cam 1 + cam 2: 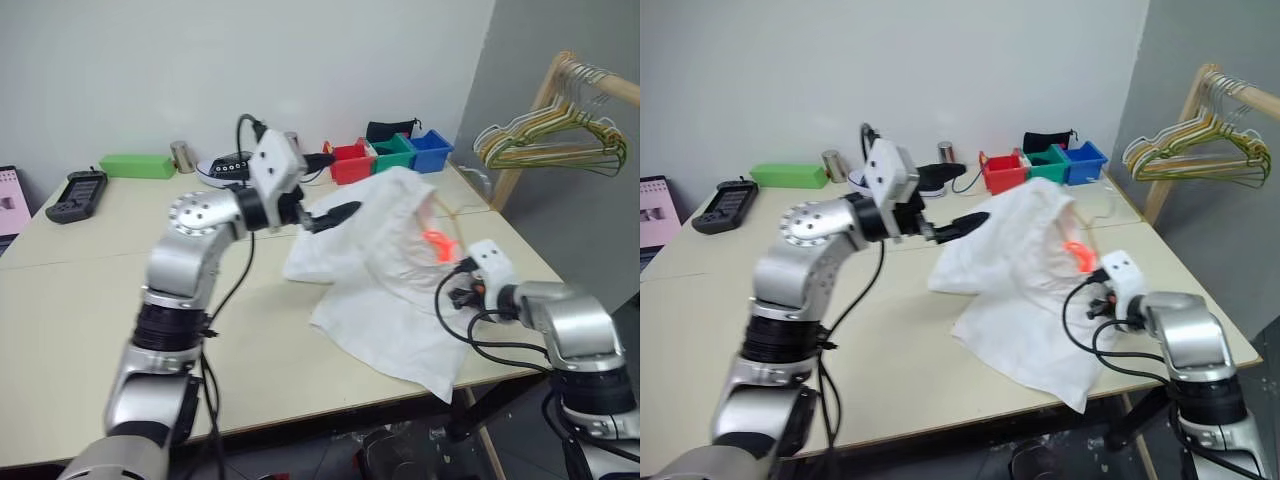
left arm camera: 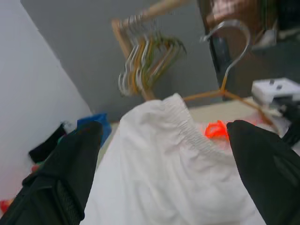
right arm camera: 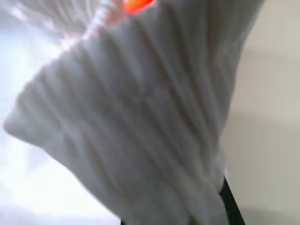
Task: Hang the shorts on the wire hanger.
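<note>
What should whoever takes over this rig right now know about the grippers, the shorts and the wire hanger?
Left gripper: open, level, fingers short of the shorts' waistband, holding nothing.
Right gripper: shut on the shorts, pinching gathered cloth near the table's right edge.
The shorts: heaped on the table, one end drooping over the front edge.
The wire hanger: its hook and top rise behind the shorts; the rest is hidden by cloth.
Done: shorts gripped on one side.
Left: whether the hanger is already threaded is unclear; check, then finish hanging.

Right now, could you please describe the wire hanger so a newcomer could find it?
Look at the table's right end, at the heap of white shorts. The wire hanger rises behind it: one thin orange wire with a silver hook, unlike the bunched hangers on the wooden rack.
</note>
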Available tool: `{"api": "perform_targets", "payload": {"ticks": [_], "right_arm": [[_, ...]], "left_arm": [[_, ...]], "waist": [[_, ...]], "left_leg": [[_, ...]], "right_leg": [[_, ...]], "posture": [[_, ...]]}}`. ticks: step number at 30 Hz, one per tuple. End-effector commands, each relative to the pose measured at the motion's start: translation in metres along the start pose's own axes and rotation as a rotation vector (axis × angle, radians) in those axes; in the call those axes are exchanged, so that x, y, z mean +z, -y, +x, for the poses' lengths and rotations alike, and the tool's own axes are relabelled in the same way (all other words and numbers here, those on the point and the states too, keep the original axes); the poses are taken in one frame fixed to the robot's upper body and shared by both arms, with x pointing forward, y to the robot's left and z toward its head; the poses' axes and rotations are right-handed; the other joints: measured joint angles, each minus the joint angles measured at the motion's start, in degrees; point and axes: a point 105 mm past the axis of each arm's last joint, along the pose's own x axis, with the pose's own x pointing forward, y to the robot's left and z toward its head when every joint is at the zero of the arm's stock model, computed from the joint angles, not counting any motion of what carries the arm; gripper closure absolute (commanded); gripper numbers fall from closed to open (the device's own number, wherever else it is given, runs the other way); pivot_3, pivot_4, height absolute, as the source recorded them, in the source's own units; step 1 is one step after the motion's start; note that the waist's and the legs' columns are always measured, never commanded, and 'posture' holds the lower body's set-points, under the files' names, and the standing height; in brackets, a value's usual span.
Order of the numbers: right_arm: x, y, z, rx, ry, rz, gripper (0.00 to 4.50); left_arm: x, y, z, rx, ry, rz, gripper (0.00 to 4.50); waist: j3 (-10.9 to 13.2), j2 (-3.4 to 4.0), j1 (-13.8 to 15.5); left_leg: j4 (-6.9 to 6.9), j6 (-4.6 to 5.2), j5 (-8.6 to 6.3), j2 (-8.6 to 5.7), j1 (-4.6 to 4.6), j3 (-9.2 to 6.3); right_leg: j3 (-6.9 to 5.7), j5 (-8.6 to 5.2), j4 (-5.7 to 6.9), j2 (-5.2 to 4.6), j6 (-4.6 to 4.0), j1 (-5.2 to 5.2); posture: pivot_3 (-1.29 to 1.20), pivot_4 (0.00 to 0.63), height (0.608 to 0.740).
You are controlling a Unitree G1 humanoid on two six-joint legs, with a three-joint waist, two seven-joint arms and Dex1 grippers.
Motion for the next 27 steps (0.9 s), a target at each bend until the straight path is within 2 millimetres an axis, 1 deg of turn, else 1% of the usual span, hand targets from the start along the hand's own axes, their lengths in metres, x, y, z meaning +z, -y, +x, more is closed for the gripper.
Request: {"api": "perform_targets", "payload": {"ticks": [1, 3, 5, 8, 11, 13, 16, 23, 27], "right_arm": [[0.012, 0.027, -0.025, -0.203, 0.093, 0.080, 4.50], [0.012, 0.038, -0.032, -0.296, 0.119, 0.171, 4.50], [0.012, 0.043, -0.037, -0.355, 0.135, 0.237, 4.50], [0.012, 0.046, -0.041, -0.406, 0.155, 0.314, 4.50], [0.015, 0.056, -0.048, -0.486, 0.179, 0.386, 4.50], [0.020, 0.064, -0.052, -0.534, 0.202, 0.444, 4.50], [0.033, 0.076, -0.058, -0.574, 0.246, 0.477, 4.50], [0.059, 0.093, -0.065, -0.561, 0.289, 0.566, 4.50], [0.071, 0.106, -0.070, -0.549, 0.298, 0.611, 4.50]], "left_arm": [[0.014, 0.012, 0.020, 0.010, 0.082, -0.014, 0.01], [0.018, 0.017, 0.035, 0.004, 0.119, -0.037, 0.01], [0.022, 0.024, 0.047, -0.015, 0.149, -0.047, 0.01], [0.028, 0.031, 0.060, -0.040, 0.177, -0.048, 0.01], [0.037, 0.036, 0.075, -0.070, 0.217, -0.044, 0.01], [0.043, 0.039, 0.084, -0.088, 0.238, -0.036, 0.01], [0.051, 0.041, 0.095, -0.103, 0.262, -0.027, 0.01], [0.064, 0.044, 0.111, -0.127, 0.295, 0.009, 0.01], [0.069, 0.044, 0.115, -0.131, 0.312, 0.015, 0.01]], "waist": [[0.0, 0.02, -0.7], [-0.1, 0.08, -2.1], [-0.1, 0.15, -3.3], [-0.2, 0.34, -5.4], [-0.3, 0.54, -7.5], [-0.3, 0.58, -8.5], [-0.3, 0.57, -9.9], [-0.3, 0.58, -12.8], [-0.3, 0.60, -13.2]], "left_leg": [[0.00, 0.00, 0.00, 0.00, 0.02, 0.03], [-0.01, 0.00, 0.00, 0.00, 0.04, 0.05], [-0.03, 0.00, 0.00, 0.00, 0.05, 0.04], [-0.07, 0.00, 0.00, 0.00, 0.06, 0.04], [-0.16, 0.01, -0.01, 0.00, 0.07, 0.05], [-0.21, 0.01, -0.01, -0.04, 0.12, 0.06], [-0.23, 0.01, -0.02, -0.09, 0.11, 0.08], [-0.41, 0.02, -0.02, -0.08, 0.18, 0.08], [-0.50, 0.03, -0.03, -0.09, 0.22, 0.14]], "right_leg": [[0.03, 0.00, -0.03, 0.00, 0.00, 0.01], [0.05, 0.00, -0.04, 0.01, 0.01, 0.00], [0.03, 0.00, -0.09, 0.01, 0.00, 0.03], [0.03, 0.00, -0.27, 0.01, 0.01, 0.09], [0.03, 0.02, -0.61, 0.01, 0.05, 0.25], [0.04, 0.03, -0.77, -0.02, 0.07, 0.38], [0.04, 0.02, -0.82, -0.09, 0.09, 0.40], [-0.02, -0.05, -0.87, -0.09, -0.02, 0.41], [0.00, -0.09, -0.88, -0.11, -0.01, 0.40]], "posture": [[-0.37, 0.003, 0.740], [-0.40, 0.005, 0.740], [-0.43, 0.006, 0.740], [-0.45, 0.008, 0.740], [-0.47, 0.007, 0.740], [-0.47, 0.008, 0.740], [-0.48, 0.007, 0.740], [-0.48, 0.008, 0.740], [-0.47, 0.009, 0.740]]}}
